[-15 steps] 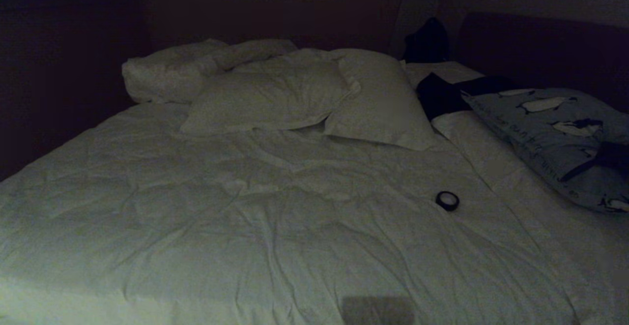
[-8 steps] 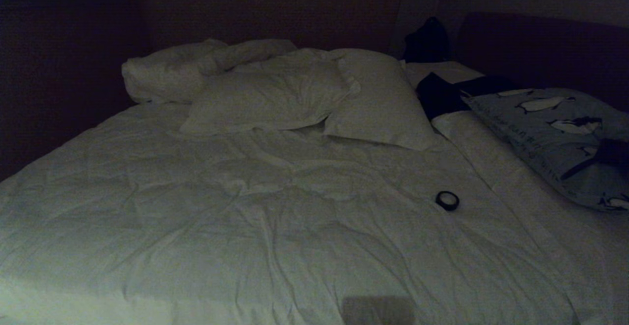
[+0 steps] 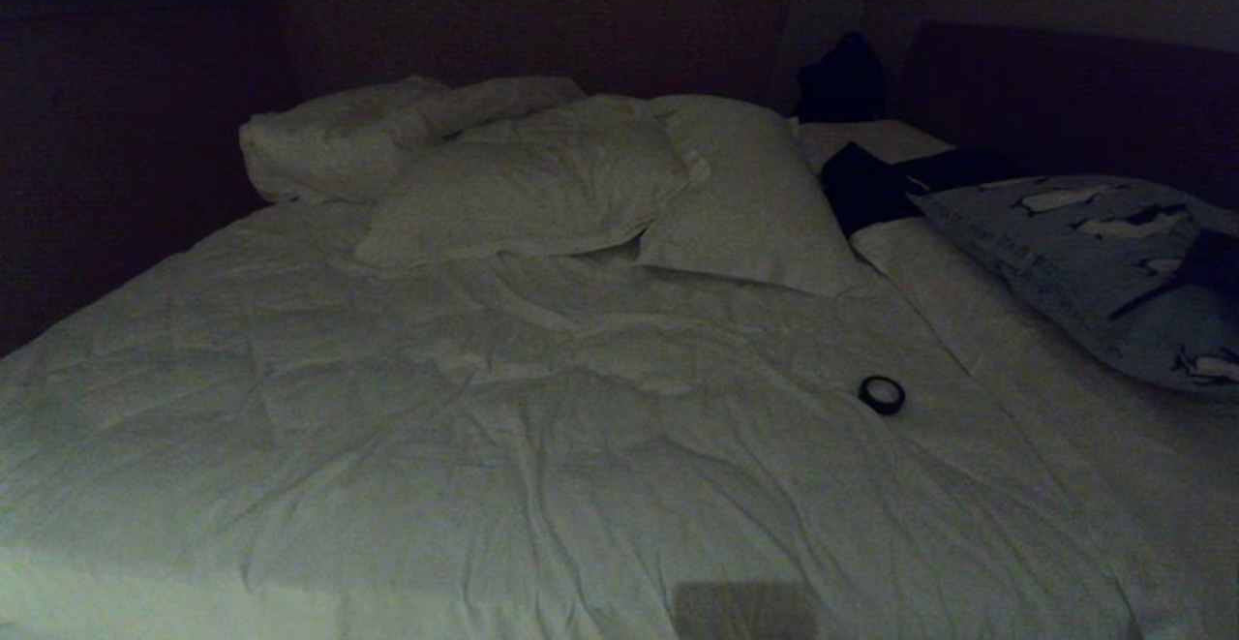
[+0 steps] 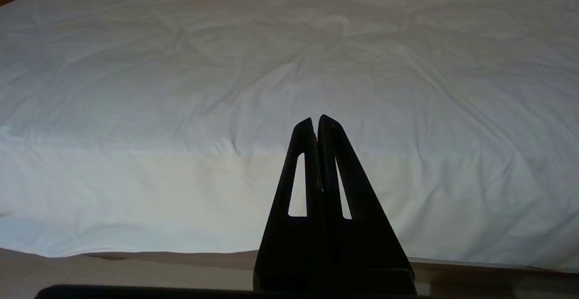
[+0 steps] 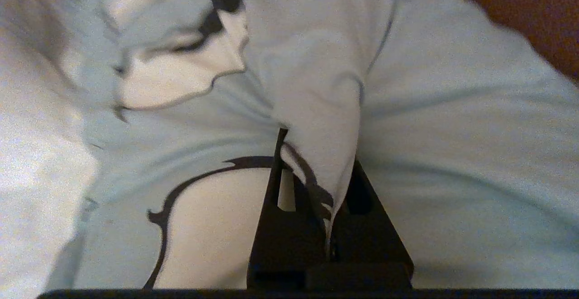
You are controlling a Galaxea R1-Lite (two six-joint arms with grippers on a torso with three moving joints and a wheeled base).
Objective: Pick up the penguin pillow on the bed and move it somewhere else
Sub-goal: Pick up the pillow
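A: Where is the penguin pillow now?

B: It is on the far right of the bed, close to the right edge. The right tool is pressed together on a fold of its cloth, and the fold stands up between the fingers.

A: And the left tool?

B: Its fingers are pressed together on nothing. It hangs over the near edge of the bed, idle.

A: How should the lift be done well?

B: I think slowly. The grip is only on the cover, not on the filling, so the pillow will hang down and swing. A quick pull could make the cloth slip out. It is better to raise it until the low corner is free from the duvet, and only then to carry it.

A: Which way has room?

B: To the left there is wide open duvet in the middle. The small black ring lies there, and the white pillows are at the far side, so I would put it down near of these and left of the ring. To the right the bed ends soon, and a dark thing lies just behind the pillow.
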